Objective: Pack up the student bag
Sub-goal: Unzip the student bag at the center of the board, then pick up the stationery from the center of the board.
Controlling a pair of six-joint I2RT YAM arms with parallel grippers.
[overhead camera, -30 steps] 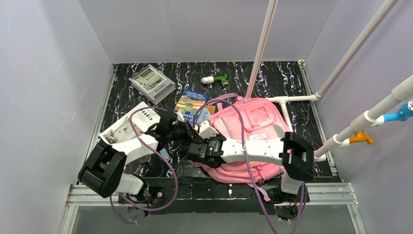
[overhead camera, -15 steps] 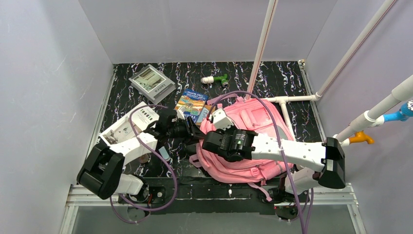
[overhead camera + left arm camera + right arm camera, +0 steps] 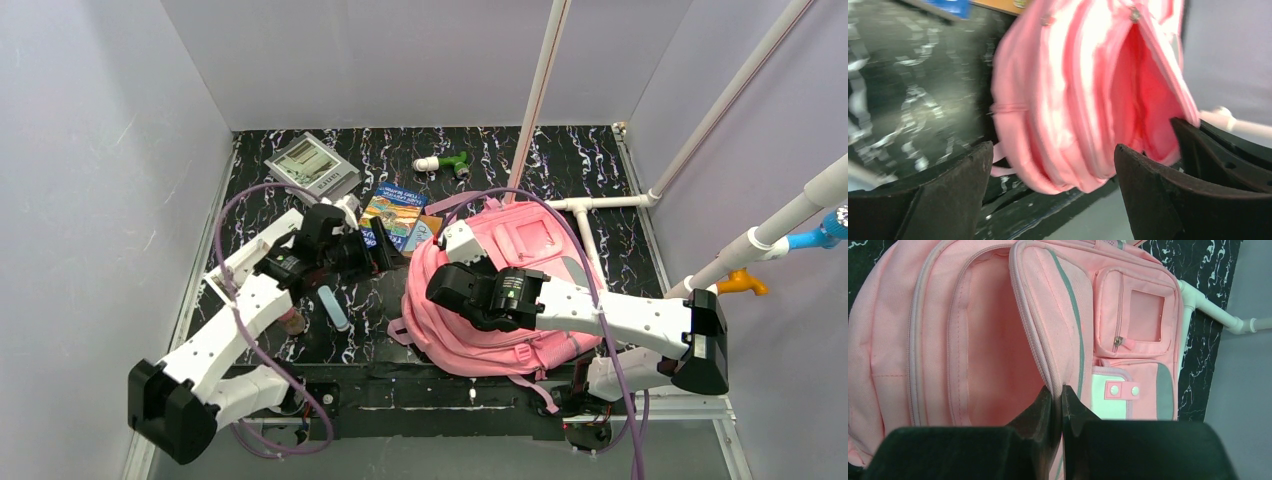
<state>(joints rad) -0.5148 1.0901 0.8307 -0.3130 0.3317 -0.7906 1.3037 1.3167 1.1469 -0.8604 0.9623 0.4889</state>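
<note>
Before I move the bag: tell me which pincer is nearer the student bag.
Right. The right pincer is shut on the student bag, pinching the edge of its open compartment. The left pincer hangs open off the bag's left side, apart from it.

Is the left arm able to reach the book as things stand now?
Probably yes. The left gripper is open and empty, close beside the book, and nothing lies between them. The bag, pinched by the right gripper, is off to the side.
</note>
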